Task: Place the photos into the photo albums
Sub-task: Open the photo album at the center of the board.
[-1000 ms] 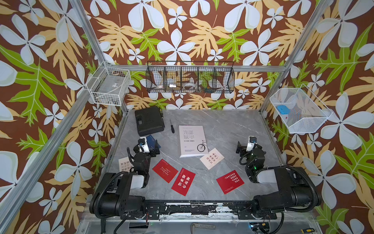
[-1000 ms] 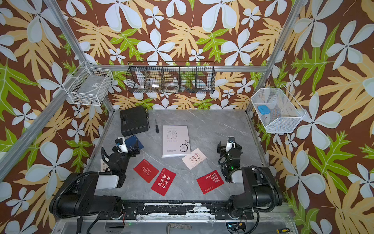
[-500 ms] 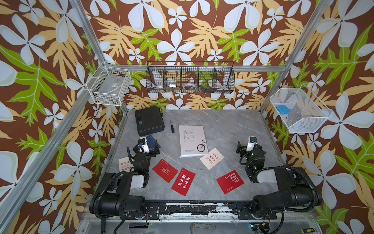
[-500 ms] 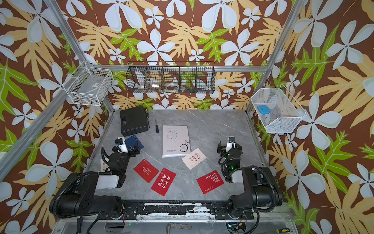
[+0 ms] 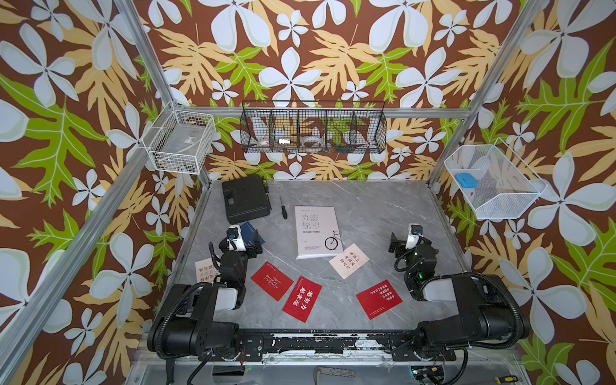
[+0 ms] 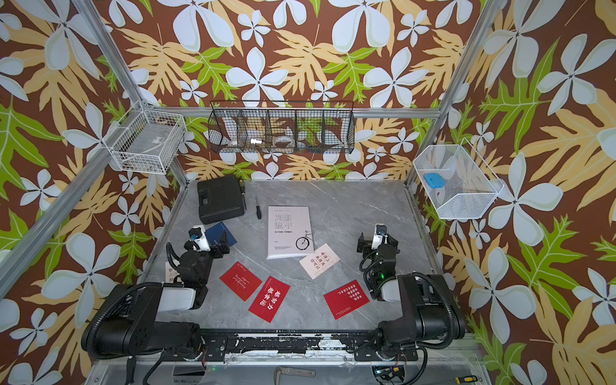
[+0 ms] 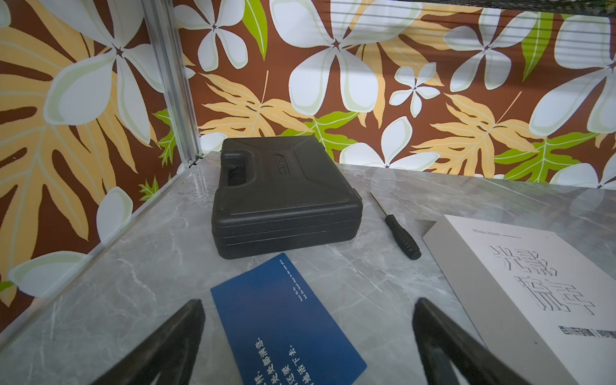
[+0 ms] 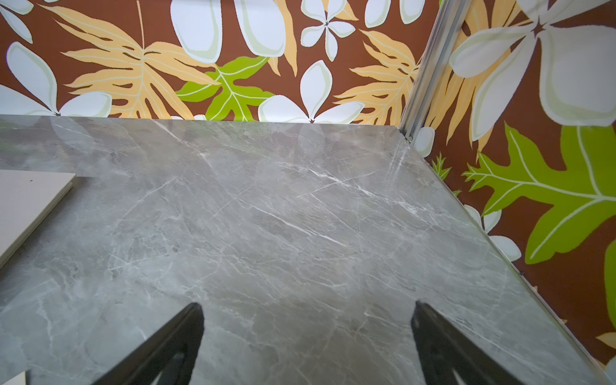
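Farthest to the left of the album (image 5: 316, 230), a cream card (image 5: 204, 271) is lying at the worktop (image 5: 383, 206) edge, half hidden behind the left arm. Pinching it there is risking a push off the side.

Your left end effector (image 7: 308, 308) is hovering with its jaws spread wide and empty over the navy card (image 7: 283, 320), just left of the album. That card is lying flush on glossy stone, so a straight descent is likely to be sliding it toward the black case (image 5: 246, 199) rather than lifting it.

Near-left of the album, a red card (image 5: 271, 280) and a second red card (image 5: 301, 302) are sitting with corners nearly meeting, so taking one may be dragging the other.

The album itself is lying closed, and nothing is going in until you are lifting its cover. The second cream card (image 5: 348, 265) is touching its near right corner, and opening could be flicking it away. A third red card (image 5: 378, 303) is lying near-right.

Your right end effector (image 8: 306, 310) is hanging spread and empty over bare worktop, well right of the album.
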Robot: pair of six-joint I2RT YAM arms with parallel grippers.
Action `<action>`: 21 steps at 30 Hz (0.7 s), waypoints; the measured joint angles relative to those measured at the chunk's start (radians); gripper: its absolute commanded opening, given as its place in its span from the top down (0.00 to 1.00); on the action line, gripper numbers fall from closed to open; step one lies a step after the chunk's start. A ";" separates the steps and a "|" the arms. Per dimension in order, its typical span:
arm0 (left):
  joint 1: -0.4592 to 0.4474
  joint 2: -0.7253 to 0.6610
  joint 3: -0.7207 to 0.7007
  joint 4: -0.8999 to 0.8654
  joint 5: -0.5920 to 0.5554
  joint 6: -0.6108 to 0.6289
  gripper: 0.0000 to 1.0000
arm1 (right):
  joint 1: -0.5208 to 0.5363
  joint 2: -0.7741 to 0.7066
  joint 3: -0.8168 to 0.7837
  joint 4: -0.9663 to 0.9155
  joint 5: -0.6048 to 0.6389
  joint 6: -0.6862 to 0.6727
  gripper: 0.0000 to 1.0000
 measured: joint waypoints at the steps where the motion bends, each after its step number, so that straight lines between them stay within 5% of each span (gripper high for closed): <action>1: 0.000 0.000 -0.001 0.000 -0.010 -0.001 0.02 | 0.000 0.000 0.000 0.000 0.000 0.000 0.01; 7: -0.025 -0.093 0.021 -0.080 -0.116 -0.022 0.02 | 0.000 -0.079 0.053 -0.122 0.002 0.001 0.03; 12: -0.041 -0.291 0.275 -0.453 -0.098 -0.140 0.08 | 0.006 -0.159 0.346 -0.413 -0.087 0.082 0.12; 21: -0.198 -0.141 0.394 -0.774 0.172 -0.491 0.09 | 0.289 0.286 0.728 -0.742 -0.455 0.311 0.19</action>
